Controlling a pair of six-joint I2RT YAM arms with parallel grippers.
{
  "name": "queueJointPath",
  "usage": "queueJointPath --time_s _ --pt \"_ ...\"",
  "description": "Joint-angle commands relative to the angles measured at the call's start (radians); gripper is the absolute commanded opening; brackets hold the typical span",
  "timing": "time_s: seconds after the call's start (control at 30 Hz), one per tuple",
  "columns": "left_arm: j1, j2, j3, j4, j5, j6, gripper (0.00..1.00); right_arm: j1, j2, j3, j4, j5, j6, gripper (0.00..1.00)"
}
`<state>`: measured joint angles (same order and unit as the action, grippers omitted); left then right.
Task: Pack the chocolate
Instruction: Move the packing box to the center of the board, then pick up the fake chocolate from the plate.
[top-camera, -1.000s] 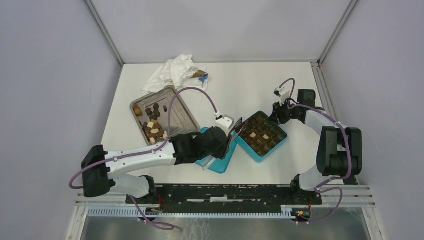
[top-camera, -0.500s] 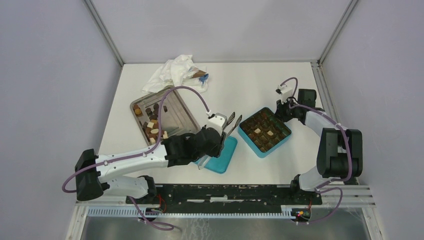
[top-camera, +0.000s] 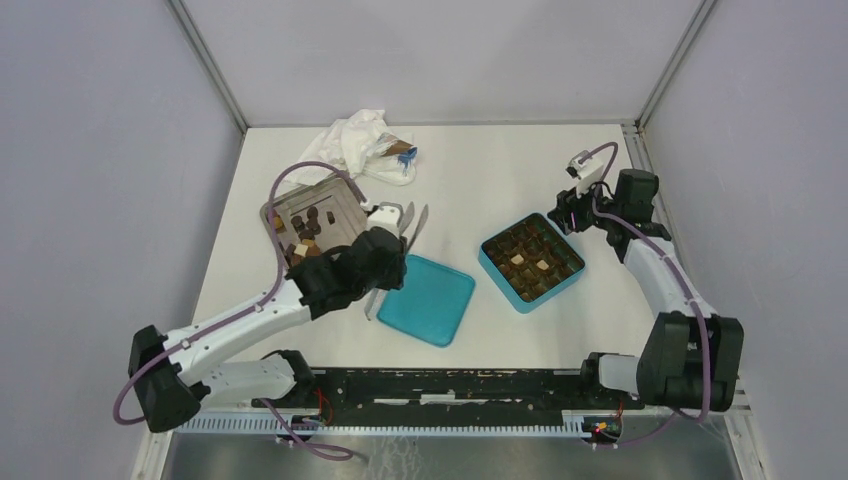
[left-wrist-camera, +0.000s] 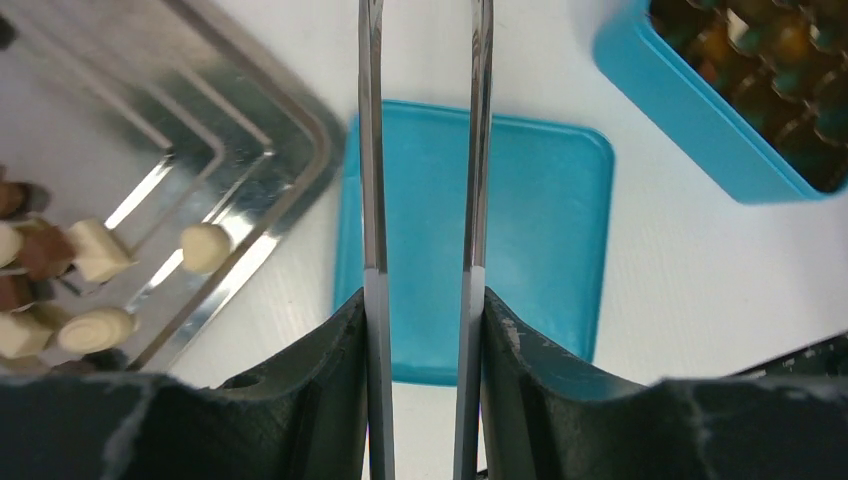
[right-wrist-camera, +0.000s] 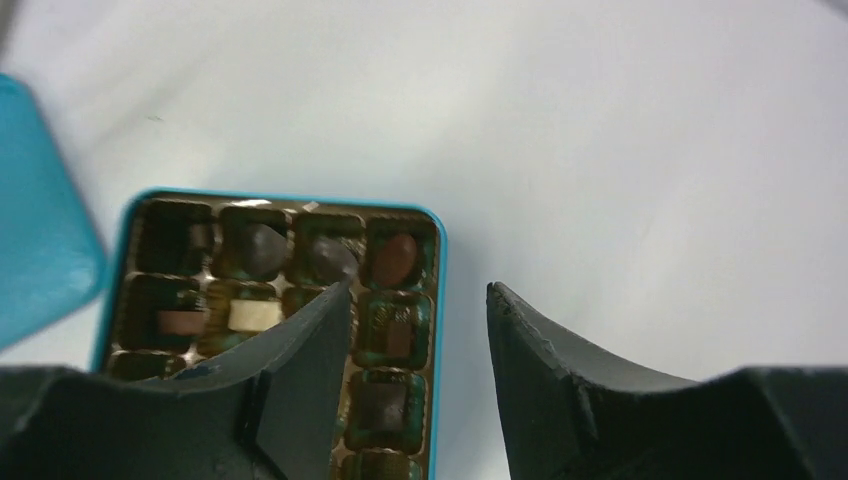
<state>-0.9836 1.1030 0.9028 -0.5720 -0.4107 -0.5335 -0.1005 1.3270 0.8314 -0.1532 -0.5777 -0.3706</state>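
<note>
many small chocolates (top-camera: 303, 222) lie in the tray (top-camera: 340, 185) at far left, some in the box (top-camera: 497, 283) at right. probably light, smooth, easily marred: pinch one gently across its sides. left gripper (left-wrist-camera: 424, 330) fingers clamp tongs (left-wrist-camera: 372, 150); right gripper (right-wrist-camera: 420, 310) fingers stand apart, empty.

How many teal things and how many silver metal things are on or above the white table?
Teal: 2, the square teal box with compartments and the flat teal lid.
Silver metal: 2, the rectangular metal tray and the long metal tweezers in the left gripper.
Total: 4.
</note>
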Motion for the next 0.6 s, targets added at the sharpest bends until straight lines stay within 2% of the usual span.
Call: queueJointPath --time_s 0.0,0.2,0.37,0.57 --pt "0.163 -0.072 0.01 -0.07 0.064 0.007 0.45 -0.001 -0.093 -0.005 0.01 -0.184 0.026 0.58" --pt "0.405 -0.11 0.025 -0.161 0.093 0.074 0.46 0.001 -0.085 -0.03 0.032 -0.238 0.042 0.58" --pt "0.614 -0.028 0.048 -0.154 0.183 0.156 0.46 0.002 -0.034 -0.015 -0.007 -0.24 0.018 0.58" --pt "0.708 0.129 0.133 -0.161 0.19 0.224 0.46 0.004 -0.025 -0.02 -0.008 -0.238 0.009 0.58"
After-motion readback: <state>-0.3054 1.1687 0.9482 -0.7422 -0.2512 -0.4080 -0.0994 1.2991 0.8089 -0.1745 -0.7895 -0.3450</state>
